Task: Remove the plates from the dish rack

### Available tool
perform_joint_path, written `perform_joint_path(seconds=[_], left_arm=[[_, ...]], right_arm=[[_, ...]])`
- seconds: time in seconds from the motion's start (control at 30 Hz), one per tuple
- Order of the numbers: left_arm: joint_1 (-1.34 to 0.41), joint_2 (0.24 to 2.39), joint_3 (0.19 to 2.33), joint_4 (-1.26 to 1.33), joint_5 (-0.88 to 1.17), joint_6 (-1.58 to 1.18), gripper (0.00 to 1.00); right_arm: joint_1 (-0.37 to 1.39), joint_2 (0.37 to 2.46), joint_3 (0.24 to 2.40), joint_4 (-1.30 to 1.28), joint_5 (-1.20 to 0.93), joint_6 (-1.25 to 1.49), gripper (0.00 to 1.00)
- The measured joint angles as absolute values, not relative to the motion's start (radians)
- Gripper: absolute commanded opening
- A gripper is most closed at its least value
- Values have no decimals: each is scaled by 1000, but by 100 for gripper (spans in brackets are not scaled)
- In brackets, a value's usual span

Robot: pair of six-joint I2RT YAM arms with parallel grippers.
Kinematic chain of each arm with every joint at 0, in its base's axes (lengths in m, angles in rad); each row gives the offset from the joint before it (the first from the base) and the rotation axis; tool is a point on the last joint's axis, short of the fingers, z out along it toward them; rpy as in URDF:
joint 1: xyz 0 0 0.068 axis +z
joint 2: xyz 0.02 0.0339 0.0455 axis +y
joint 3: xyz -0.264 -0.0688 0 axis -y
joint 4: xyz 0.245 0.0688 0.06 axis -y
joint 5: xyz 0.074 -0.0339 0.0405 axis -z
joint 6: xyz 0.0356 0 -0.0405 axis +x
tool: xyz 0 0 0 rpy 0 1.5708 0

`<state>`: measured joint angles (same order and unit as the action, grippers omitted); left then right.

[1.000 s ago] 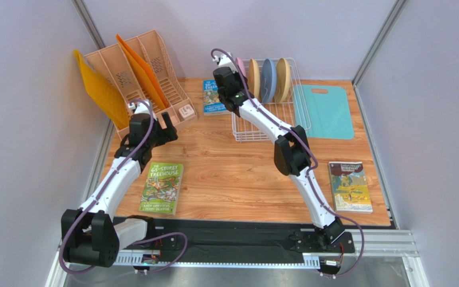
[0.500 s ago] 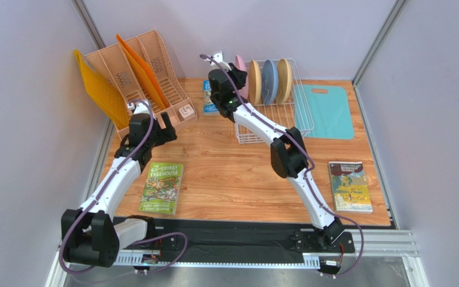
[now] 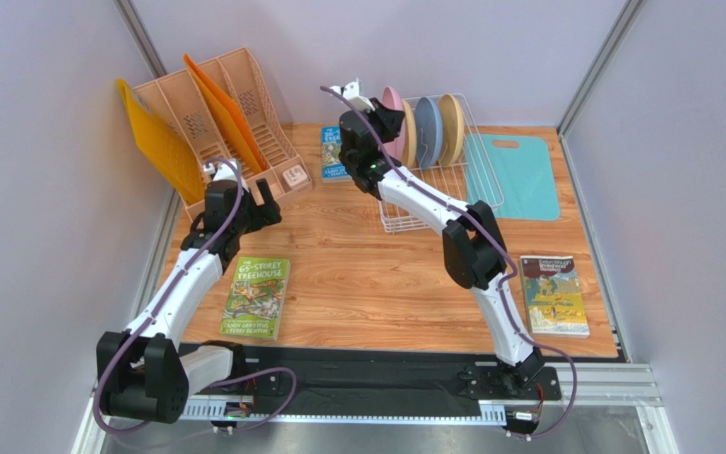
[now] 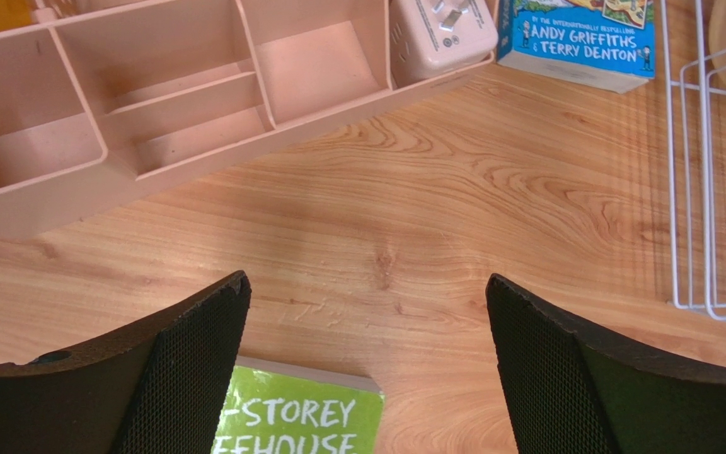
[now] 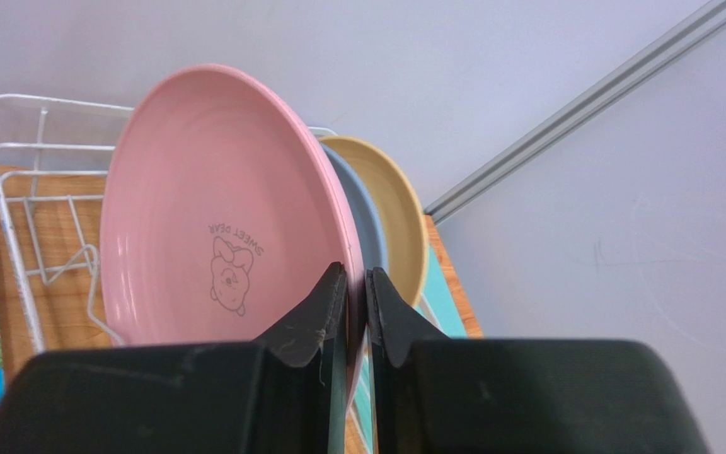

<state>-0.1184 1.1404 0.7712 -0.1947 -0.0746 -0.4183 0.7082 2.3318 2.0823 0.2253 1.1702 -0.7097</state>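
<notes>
You are working in a robotics lab cell, not a real kitchen. Your wooden table (image 3: 367,274) is boxed in by plain grey panels (image 3: 35,189) set on aluminium posts (image 3: 599,61). The left arm (image 3: 182,288) and right arm (image 3: 495,303) are bolted to a black base plate (image 3: 367,383) on an aluminium rail (image 3: 613,386). Household things lie about: a dish rack (image 3: 452,194) with a pink plate (image 5: 206,208), a green book (image 3: 256,298), a peach file organiser (image 3: 234,113).

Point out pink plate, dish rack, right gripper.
Round matte pink plate (image 5: 215,218): right wrist view, face centre.
White wire dish rack (image 3: 478,180): top external view, bare floor wires.
Right gripper (image 5: 355,284): right wrist view, between fingertips.
</notes>
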Motion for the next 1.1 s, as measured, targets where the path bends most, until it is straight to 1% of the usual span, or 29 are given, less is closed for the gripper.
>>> perform_joint_path(seconds=[0.1, 0.3, 0.37, 0.47, 0.57, 0.67, 0.73, 0.9, 0.97, 1.1], left_arm=[[-118, 1138, 771, -198, -48, -419, 100], [-118, 1106, 769, -189, 9, -422, 99], [-118, 1086, 765, -181, 40, -422, 100], [-118, 1067, 766, -180, 122, -424, 100], [-118, 1066, 766, -167, 240, -433, 99], [-123, 1056, 746, -110, 351, -462, 99], [-127, 1029, 710, -60, 411, -485, 99], [-184, 962, 652, 5, 475, -519, 99], [-211, 941, 644, 28, 484, -528, 99], [-263, 912, 641, 64, 486, -546, 98]], right_arm=[[716, 2236, 2018, 222, 1175, -707, 0], [736, 2104, 1969, 248, 1182, -704, 0], [746, 2047, 1912, 213, 1178, -656, 0], [760, 1939, 1832, 7, 1131, -495, 0], [768, 1807, 1769, -244, 1024, -287, 0], [777, 1631, 1683, -451, 894, -102, 0], [785, 1505, 1614, -544, 818, -2, 0], [818, 1250, 1433, -662, 636, 182, 0], [834, 1199, 1371, -686, 578, 237, 0], [862, 1174, 1283, -722, 508, 308, 0]])
